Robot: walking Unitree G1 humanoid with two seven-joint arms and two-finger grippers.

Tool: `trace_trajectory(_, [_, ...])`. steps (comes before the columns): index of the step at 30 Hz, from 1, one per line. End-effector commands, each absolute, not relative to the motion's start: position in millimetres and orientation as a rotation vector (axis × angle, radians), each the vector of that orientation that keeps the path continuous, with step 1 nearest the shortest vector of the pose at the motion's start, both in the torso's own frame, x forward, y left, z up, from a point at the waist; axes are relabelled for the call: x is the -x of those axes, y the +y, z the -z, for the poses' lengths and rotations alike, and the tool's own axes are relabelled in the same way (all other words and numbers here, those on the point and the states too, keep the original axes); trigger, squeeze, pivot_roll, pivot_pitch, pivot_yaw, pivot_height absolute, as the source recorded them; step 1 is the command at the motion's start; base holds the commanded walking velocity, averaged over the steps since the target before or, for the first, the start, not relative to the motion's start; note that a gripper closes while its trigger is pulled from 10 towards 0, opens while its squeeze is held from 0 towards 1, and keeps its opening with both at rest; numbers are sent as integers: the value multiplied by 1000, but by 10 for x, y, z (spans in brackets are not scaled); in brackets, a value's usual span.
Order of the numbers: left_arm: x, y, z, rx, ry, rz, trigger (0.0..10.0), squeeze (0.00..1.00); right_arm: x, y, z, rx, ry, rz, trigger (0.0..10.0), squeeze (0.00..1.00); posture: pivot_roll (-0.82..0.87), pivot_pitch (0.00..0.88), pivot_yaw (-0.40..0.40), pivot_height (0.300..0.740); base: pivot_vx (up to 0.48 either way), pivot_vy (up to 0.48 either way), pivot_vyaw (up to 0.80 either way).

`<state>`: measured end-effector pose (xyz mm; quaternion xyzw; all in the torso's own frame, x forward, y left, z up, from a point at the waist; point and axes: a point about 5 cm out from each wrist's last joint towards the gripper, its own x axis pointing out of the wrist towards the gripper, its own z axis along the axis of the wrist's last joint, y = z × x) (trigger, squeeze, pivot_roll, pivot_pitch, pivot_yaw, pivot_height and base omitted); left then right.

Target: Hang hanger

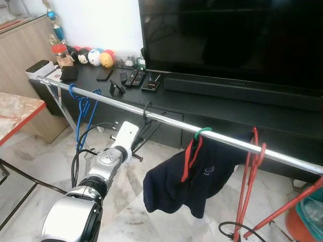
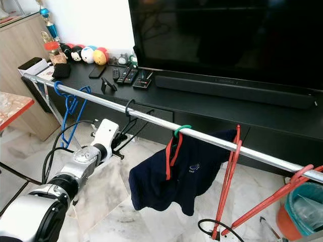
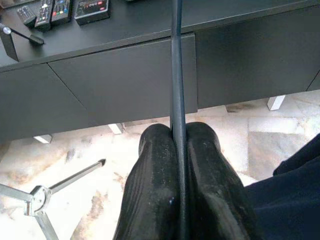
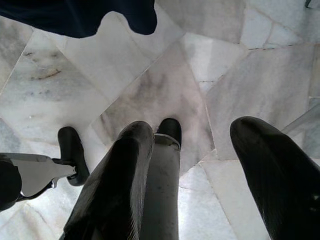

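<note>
Black hanger (image 1: 146, 112) hooked on metal rail (image 1: 166, 119), near middle, left gripper (image 3: 179, 150) clamped on its wire. Blue hangers (image 1: 83, 108) toward rail's left end; navy garment (image 1: 184, 179) on green hanger (image 1: 192, 151) just right. White marble floor (image 1: 126, 201). Right gripper (image 4: 197, 165) fingers apart.

The silver left arm (image 1: 86, 201) has black joint rings, a looping black cable and glossy black fingers (image 3: 155, 190).

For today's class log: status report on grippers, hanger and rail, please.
Left gripper shut on black hanger, its hook over the rail. Right gripper open, pointing at floor. Dark shirt hangs close beside.
</note>
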<state>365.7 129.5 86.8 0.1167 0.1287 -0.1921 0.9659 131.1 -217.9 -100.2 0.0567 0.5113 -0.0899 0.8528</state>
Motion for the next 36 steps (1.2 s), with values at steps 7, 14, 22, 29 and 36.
trace_trajectory(7, [-3660,1301,-834,-186,302,340,10000,0,-1325,-2202,992,-114,1070,182,10000,0,-33,0,37,740,0,0,0])
trace_trajectory(14, [-3690,1264,-867,-193,318,332,10000,0,-1301,-2214,997,-111,1074,186,10000,0,-47,0,36,740,0,0,0])
trace_trajectory(22, [-3650,1411,-797,-228,346,316,10000,0,-1292,-2210,1001,-110,1078,185,10000,0,-34,0,32,740,0,0,0])
trace_trajectory(29, [-3579,1625,-726,-256,350,299,10000,0,-1307,-2201,998,-104,1079,171,10000,0,-8,0,26,740,0,0,0])
trace_trajectory(36, [-3532,1755,-700,-282,371,338,10000,0,-1332,-2189,993,-102,1078,159,10000,0,10,0,23,740,0,0,0])
